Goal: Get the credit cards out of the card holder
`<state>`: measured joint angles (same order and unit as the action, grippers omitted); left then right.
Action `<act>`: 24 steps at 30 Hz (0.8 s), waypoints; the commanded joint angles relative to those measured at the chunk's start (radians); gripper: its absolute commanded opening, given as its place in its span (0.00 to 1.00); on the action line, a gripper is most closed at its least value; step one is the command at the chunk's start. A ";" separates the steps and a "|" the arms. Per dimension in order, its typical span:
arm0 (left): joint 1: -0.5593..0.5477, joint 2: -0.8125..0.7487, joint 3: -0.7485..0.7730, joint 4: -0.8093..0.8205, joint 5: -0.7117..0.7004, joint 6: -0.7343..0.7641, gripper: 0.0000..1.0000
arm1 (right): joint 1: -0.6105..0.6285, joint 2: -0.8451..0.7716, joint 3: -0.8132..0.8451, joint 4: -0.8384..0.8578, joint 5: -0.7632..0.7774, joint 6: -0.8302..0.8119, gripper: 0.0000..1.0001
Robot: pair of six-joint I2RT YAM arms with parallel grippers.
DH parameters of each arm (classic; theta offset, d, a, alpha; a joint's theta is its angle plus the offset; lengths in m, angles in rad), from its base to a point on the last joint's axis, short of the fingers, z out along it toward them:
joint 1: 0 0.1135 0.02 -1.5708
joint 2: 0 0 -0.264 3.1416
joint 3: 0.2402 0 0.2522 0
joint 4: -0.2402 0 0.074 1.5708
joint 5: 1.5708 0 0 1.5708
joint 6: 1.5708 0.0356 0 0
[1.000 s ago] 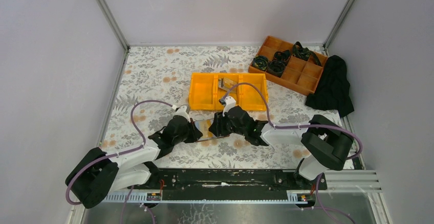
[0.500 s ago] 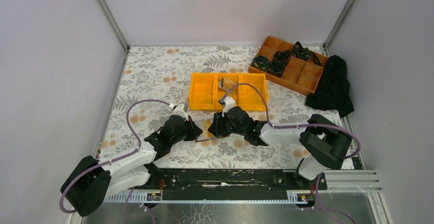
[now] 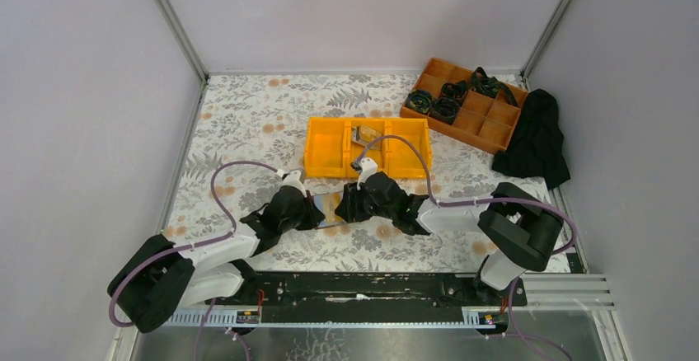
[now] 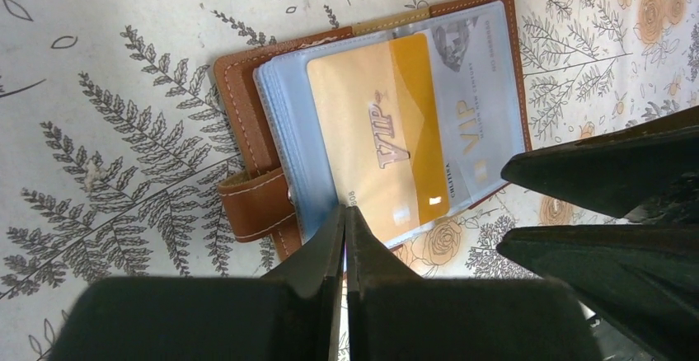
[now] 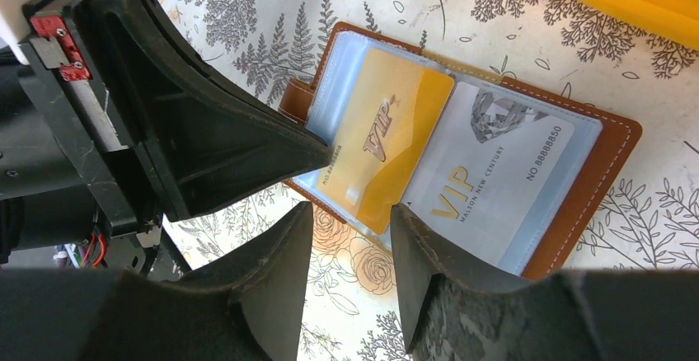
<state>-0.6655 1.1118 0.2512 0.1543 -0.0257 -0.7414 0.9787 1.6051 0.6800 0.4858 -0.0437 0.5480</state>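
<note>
The brown leather card holder (image 4: 247, 89) lies open on the floral table, its clear sleeves facing up. A gold VIP credit card (image 4: 371, 130) sits in the left-hand sleeve. A silver-grey VIP credit card (image 5: 503, 171) sits in the right-hand sleeve. My left gripper (image 4: 344, 210) is shut, and its tip rests at the near corner of the gold card. My right gripper (image 5: 352, 213) is open, and the gold card's (image 5: 387, 138) lower end lies just beyond the gap between its fingers. In the top view both grippers, left (image 3: 316, 209) and right (image 3: 341, 209), meet over the holder.
A yellow bin (image 3: 330, 148) stands just behind the holder. At the back right is an orange-brown compartment tray (image 3: 486, 122) with black rolled items, and next to it a black cloth (image 3: 536, 138). Walls close in on both sides.
The left arm's base and elbow swung outward and came back. Both grippers stayed at the card holder with their jaws unchanged.
</note>
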 commanded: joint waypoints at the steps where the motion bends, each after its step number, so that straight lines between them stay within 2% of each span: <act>1: 0.009 0.032 0.007 0.005 -0.020 0.025 0.04 | -0.010 0.020 0.022 0.060 -0.006 0.009 0.47; 24: 0.008 0.084 0.010 0.039 0.008 0.036 0.03 | -0.060 0.123 -0.021 0.211 -0.111 0.058 0.46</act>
<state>-0.6655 1.1755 0.2642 0.2241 -0.0174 -0.7368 0.9295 1.7226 0.6670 0.6048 -0.1158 0.5861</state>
